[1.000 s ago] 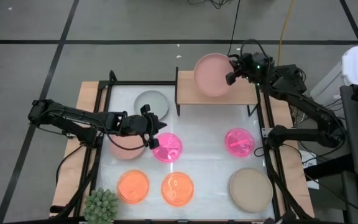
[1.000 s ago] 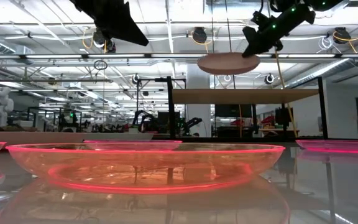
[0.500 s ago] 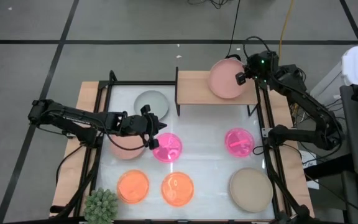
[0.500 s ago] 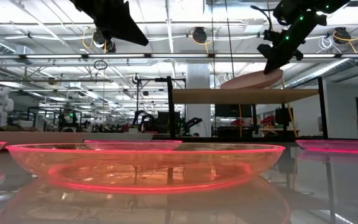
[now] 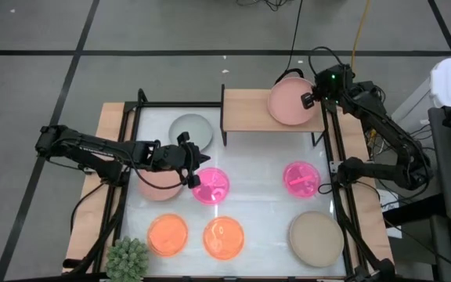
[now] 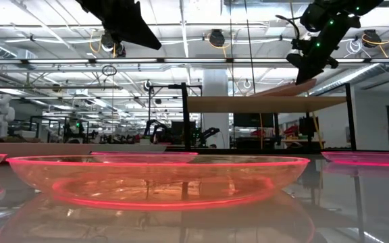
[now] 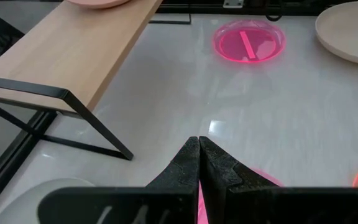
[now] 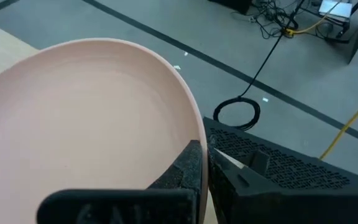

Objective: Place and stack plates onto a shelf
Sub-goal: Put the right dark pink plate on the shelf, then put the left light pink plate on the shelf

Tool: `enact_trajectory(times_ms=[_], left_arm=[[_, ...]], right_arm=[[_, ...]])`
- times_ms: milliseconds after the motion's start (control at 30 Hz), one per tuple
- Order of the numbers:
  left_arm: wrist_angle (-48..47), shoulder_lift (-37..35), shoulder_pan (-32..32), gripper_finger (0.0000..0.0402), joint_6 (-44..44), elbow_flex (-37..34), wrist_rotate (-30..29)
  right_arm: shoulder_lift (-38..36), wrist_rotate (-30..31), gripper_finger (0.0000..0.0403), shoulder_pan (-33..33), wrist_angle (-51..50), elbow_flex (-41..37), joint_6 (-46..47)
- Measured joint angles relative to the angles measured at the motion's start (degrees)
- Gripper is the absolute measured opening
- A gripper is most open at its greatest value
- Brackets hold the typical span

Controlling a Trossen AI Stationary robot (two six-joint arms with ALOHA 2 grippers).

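Observation:
A dusty-pink plate [image 5: 288, 103] sits at the right end of the light-wood shelf [image 5: 245, 110], and my right gripper [image 5: 310, 100] is shut on it. In the low view this plate [image 6: 282, 88] slants, its right side raised under the right gripper [image 6: 307, 71]. My left gripper [image 5: 200, 160] hangs shut above the table, well clear of it in the low view [image 6: 123, 23]. It is beside a magenta plate [image 5: 210, 186] and another dusty-pink plate [image 5: 159, 183]. A grey-green plate [image 5: 190, 129], a second magenta plate [image 5: 301, 178], two orange plates [image 5: 167, 233] [image 5: 224, 237] and a beige plate [image 5: 316, 237] rest on the tabletop. My right gripper pinches the dusty-pink plate's rim [image 8: 193, 138] between its two fingers, on the side toward the table's right edge. It comes from the right, slanting down. The plate is tilted: the held edge is raised and the opposite edge [image 6: 262, 94] appears to rest on the shelf board.
A spiky green plant [image 5: 128, 260] stands at the table's near left corner. Black frame rails [image 5: 337, 196] run along the table's sides. The shelf's left half [image 7: 73, 56] is bare wood. Bare tabletop [image 5: 257, 168] lies between the two magenta plates.
My right gripper has carried the dusty-pink plate toward the table's right edge and down. The plate, level and well above the shelf a second ago, has tipped and come down to the shelf's right end.

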Motion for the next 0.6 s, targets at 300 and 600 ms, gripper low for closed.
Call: enact_trajectory(times_ms=[300, 600], left_arm=[[-0.2, 0.0, 0.0, 0.0004, -0.3, 0.0, 0.0], [-0.9, 0.0, 0.0, 0.0004, -0.3, 0.0, 0.0]], right_arm=[[0.0, 3.2, 0.0029, 0.2, 4.4, -3.9, -1.0], [-1.2, 2.8, 0.0115, 0.5, 5.3, -4.0, 0.4]])
